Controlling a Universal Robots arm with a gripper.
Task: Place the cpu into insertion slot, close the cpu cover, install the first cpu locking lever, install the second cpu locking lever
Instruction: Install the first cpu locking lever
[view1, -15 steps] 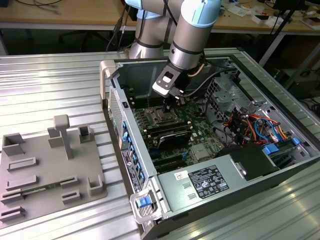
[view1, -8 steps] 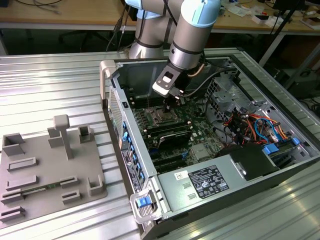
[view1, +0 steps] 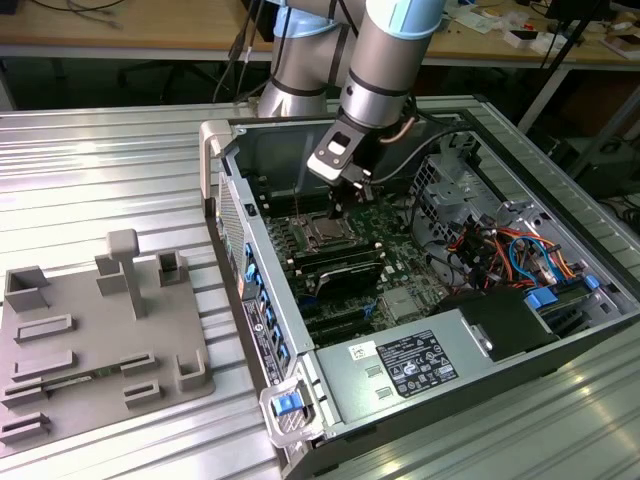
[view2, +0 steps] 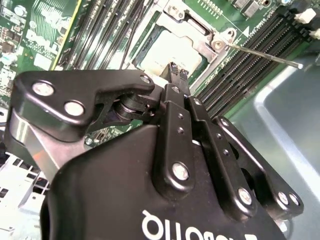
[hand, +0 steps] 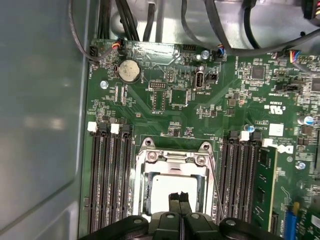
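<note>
The black gripper (hand: 177, 196) is over the small flat square silver-grey cpu (hand: 159, 192), its two fingers narrow, almost together, nothing between them. The cpu lies in the square dark silver-rimmed insertion slot (view1: 311, 233). The thin silver window-frame cpu cover (hand: 172, 159) lies flat around it. A thin metal lever rod (view2: 265, 56) reaches over the long black memory slots (hand: 107, 180).

cpu (hand: 159, 184) in insertion slot (hand: 141, 192)
</note>
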